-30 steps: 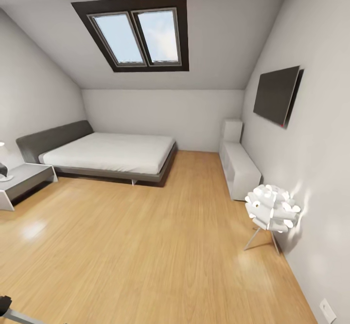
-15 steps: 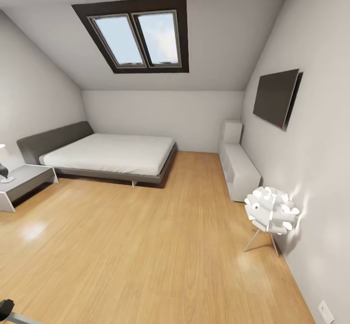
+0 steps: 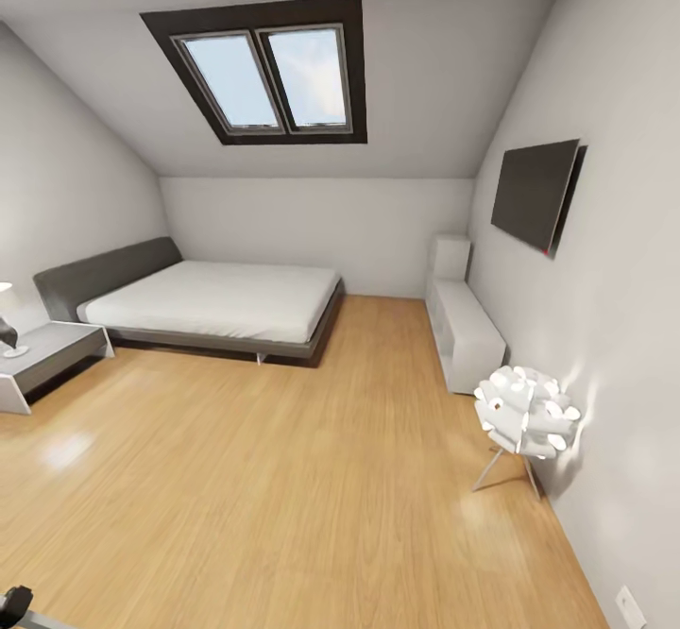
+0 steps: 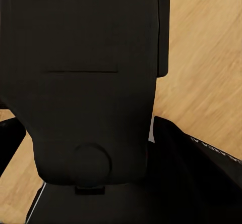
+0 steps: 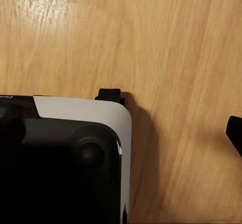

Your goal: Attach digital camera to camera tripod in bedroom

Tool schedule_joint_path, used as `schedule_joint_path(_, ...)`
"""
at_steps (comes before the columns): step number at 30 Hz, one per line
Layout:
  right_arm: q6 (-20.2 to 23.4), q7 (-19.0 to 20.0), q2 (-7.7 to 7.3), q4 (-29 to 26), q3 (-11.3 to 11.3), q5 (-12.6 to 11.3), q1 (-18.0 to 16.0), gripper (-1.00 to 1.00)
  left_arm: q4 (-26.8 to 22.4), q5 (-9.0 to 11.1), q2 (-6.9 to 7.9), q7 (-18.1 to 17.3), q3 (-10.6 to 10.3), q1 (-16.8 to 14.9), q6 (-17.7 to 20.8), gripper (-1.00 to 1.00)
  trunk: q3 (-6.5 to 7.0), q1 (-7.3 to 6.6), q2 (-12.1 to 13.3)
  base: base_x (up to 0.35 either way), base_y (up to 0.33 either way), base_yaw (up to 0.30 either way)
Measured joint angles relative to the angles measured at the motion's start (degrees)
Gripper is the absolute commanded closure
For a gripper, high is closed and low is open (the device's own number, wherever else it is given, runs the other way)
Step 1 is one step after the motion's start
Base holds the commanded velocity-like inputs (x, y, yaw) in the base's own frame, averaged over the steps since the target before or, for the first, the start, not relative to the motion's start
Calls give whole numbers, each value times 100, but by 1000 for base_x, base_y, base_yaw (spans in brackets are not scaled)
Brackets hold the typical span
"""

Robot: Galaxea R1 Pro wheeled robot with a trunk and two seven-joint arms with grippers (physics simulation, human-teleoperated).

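I see the bedroom from the head view: a light wood plank floor (image 3: 283, 478), pale grey walls and a sloped ceiling with a skylight (image 3: 260, 76). The digital camera is out of view. A small black tip on a grey rod (image 3: 14, 603) pokes into the lower left corner of the head view; I cannot tell what it belongs to. The left wrist view looks onto black parts of my own body (image 4: 91, 82) above the wood floor. The right wrist view holds my black and white base (image 5: 65, 158) over the floor.
A grey bed (image 3: 208, 300) stands at the back left, with a low grey nightstand (image 3: 47, 350) beside it. A white shelf unit (image 3: 463, 327) runs along the right wall under a dark wall screen (image 3: 534, 193). A white petal lamp on thin legs (image 3: 524, 416) stands near the right wall.
The whole head picture has shifted slightly downward, so the camera moved. Nothing in the room itself has changed place.
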Motion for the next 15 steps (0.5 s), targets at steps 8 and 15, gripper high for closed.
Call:
schedule_joint_path(8, -129, -7, 11, 0, -1, 1, 147, -100, 0, 0, 0, 0, 0, 1, -13, 100, 144, -176, 321, 0, 0, 0)
schedule_joint_path(15, -157, -5, 14, 0, -1, 1, 151, -100, 0, 0, 0, 0, 0, 1, -14, 100, 270, -330, 602, 0, 0, 0)
